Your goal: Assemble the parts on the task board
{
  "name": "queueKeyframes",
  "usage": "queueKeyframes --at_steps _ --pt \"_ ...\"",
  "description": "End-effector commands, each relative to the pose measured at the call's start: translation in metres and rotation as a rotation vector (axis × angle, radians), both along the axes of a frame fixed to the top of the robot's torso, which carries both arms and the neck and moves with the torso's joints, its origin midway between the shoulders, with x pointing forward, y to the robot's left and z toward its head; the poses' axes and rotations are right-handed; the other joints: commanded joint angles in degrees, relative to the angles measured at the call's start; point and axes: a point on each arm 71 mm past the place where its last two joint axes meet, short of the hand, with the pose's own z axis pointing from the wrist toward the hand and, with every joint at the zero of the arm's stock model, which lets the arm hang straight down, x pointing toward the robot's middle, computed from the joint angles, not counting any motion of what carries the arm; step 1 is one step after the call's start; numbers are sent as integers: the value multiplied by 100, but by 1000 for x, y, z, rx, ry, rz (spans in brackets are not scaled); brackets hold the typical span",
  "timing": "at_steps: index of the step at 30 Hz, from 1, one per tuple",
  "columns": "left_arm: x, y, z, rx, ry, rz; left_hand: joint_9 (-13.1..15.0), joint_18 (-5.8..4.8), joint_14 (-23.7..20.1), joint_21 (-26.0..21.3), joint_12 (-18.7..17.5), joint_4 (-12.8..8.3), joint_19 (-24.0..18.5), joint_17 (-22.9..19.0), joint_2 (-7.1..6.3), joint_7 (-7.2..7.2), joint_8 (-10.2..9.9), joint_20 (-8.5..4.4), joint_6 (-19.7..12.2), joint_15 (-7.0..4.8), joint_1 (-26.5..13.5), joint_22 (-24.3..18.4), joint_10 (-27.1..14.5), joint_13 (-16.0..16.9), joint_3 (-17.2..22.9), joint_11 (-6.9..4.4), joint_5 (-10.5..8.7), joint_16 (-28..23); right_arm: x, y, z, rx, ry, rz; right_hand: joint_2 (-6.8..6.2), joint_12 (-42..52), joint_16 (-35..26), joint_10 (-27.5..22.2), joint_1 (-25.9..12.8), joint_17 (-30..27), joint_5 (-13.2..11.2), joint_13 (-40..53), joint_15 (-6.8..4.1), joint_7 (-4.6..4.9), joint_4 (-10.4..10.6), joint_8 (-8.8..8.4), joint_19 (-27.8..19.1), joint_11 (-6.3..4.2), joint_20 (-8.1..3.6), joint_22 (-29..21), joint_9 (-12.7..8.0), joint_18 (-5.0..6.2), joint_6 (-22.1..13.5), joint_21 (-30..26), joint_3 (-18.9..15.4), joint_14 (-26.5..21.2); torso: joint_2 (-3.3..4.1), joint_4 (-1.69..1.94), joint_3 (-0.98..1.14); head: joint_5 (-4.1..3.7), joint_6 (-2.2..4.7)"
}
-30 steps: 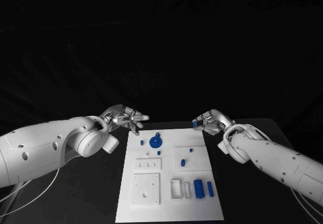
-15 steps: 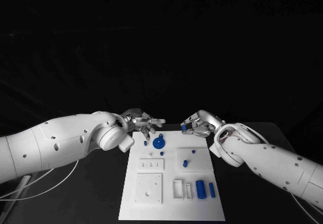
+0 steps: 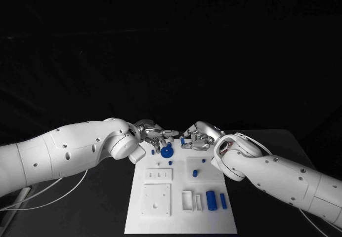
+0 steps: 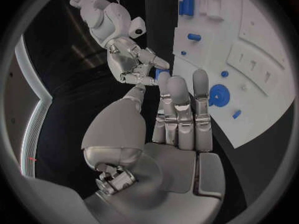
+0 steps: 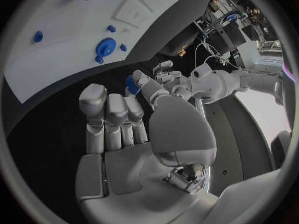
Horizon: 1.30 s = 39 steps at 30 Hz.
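Over the far end of the task board [image 3: 182,217], the right robot hand [image 3: 197,137] pinches a small blue part [image 3: 183,141], its long axis about upright. Just beside it, the left robot hand [image 3: 153,136] holds nothing, fingers spread, near the round blue part [image 3: 167,151].

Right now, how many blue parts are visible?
8. Seven lie on the task board: three small ones and a round disc in its far half, a capsule mid-board, two cylinders near its front. The right hand holds one more part. Others may be hidden.
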Motion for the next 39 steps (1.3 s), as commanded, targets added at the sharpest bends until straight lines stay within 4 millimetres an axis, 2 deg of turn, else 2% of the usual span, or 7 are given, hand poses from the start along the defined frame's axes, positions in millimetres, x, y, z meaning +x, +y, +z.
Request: queueKeyframes --at_steps 1,7,12,24,29,32,39 --pt "-1 -4 -2 65 9 -27 14 10 -52 -43 30 101 -22 -13 -116 -3 -24 -12 -23 -3 17 46 269 31 16 -21 -86 59 0 3 1 -27 -11 -20 -60 -5 28 20 11 4 51 -1 -12 1 41 11 96 -34 -33 567 10 14 69 -7 -2 32 6 20 -7 -29 30" --pt "0 -7 -3 98 1 -24 -89 11 -77 -89 0 222 -33 -66 -197 19 -21 -1 -86 6 56 144 268 54 29 -8 -124 121 -2 11 0 -22 -6 -13 -62 -4 32 21 19 12 48 0 -14 -1 59 12 100 -38 -34 566 11 15 75 -12 17 34 9 33 -9 -26 24" --pt "-1 -9 -3 105 3 -21 -123 12 -87 -100 9 217 -30 -79 -206 31 -31 -2 -118 8 76 167 267 65 24 -3 -135 125 -3 16 -1 -23 1 -6 -62 -4 32 21 19 12 48 0 -14 -1 59 12 100 -38 -34 566 11 15 75 -12 17 34 14 31 -23 -1 35" --pt "-2 -14 -6 104 29 -16 -201 8 -124 -151 -29 252 -52 -106 -234 43 -28 11 -139 19 106 228 263 72 17 8 -165 145 -4 21 -2 -24 7 3 -69 -13 20 18 10 8 37 -5 -14 -3 76 12 102 -38 -33 567 12 14 80 -14 13 32 17 27 -13 13 50" --pt "-2 -14 -7 105 35 -15 -213 8 -129 -163 -21 235 -48 -110 -215 42 -25 9 -130 18 130 262 263 87 15 6 -167 170 -4 23 -2 -23 8 6 -71 -9 23 21 11 12 32 -2 -15 -4 83 11 104 -39 -34 566 12 14 79 -20 6 34 29 16 -16 7 51" --pt "-3 -16 -7 108 37 -20 -218 7 -133 -172 -25 208 -47 -116 -197 43 -26 9 -127 17 147 282 264 91 12 6 -168 177 -4 24 -2 -23 9 7 -71 -9 23 21 11 12 32 -2 -15 -4 83 11 104 -39 -34 566 12 14 79 -20 6 34 17 25 -9 12 33" --pt "-4 -17 -8 119 40 -31 -242 0 -168 -231 -51 56 -69 -136 -90 51 -27 17 -136 25 176 367 263 91 -25 20 -175 208 -5 25 -3 -27 13 12 -66 -11 16 20 9 9 31 -3 -15 -4 96 11 106 -40 -34 565 11 14 73 -26 -2 34 21 31 -13 27 7"
